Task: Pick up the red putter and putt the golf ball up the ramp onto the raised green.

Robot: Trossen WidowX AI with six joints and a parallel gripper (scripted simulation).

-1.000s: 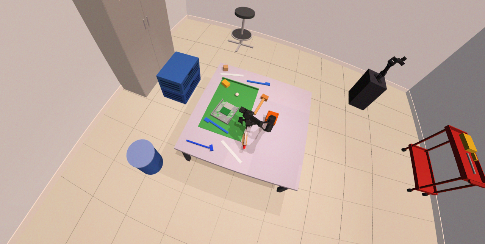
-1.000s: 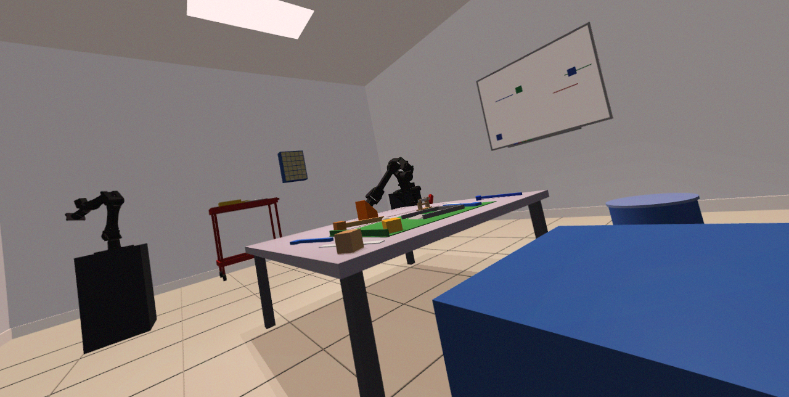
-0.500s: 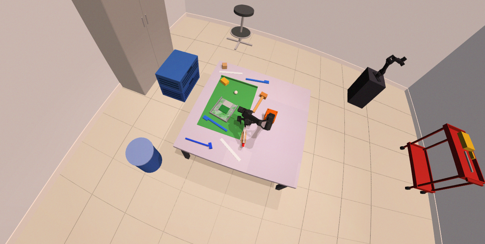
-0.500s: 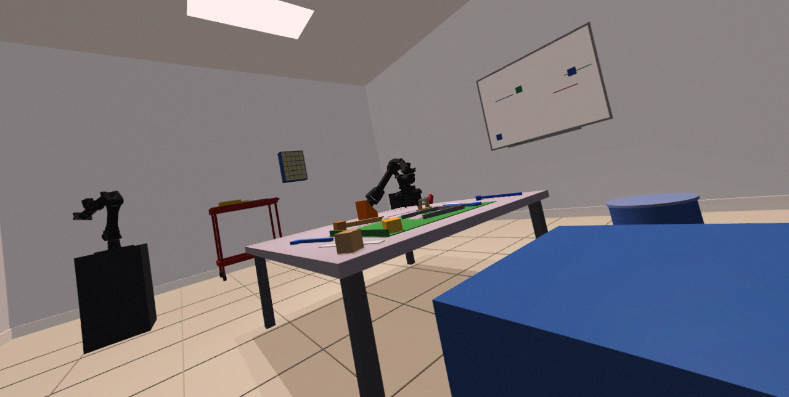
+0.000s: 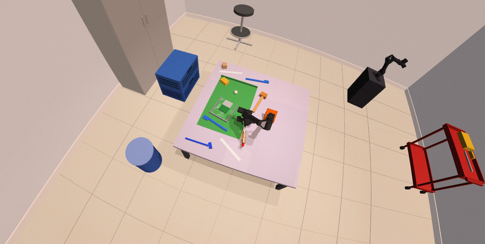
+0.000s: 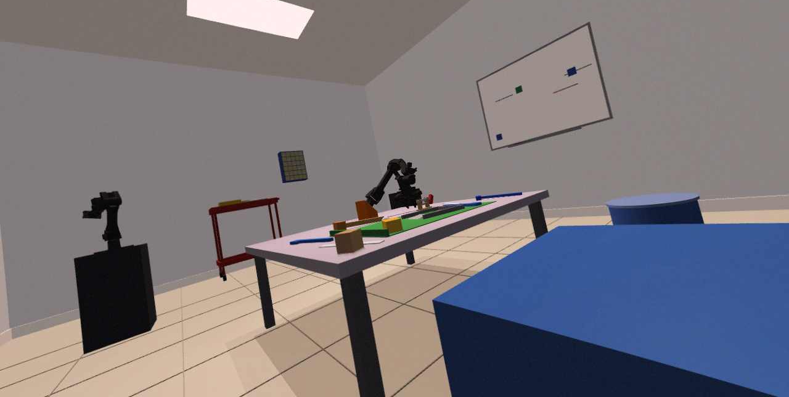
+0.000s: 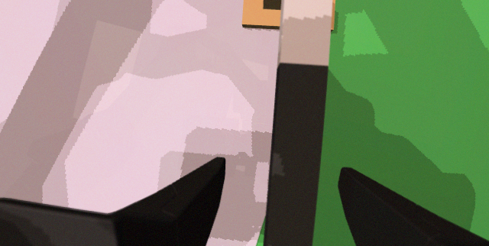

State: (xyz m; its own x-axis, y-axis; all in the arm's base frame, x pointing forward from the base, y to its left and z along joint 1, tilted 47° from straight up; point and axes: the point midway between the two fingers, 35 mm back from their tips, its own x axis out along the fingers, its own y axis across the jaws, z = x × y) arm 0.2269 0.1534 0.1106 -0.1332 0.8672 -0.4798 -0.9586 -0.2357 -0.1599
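Gripper partly open, holding nothing — fingertips either side of red-headed putter's black grip, gap each side. Putter on tan stand. Farther out, golf ball on green mat — outside grey-rimmed enclosure.

You look down from high above the table, across it from low beside a blue crate, and closely down past the gripper; the first two share the table.
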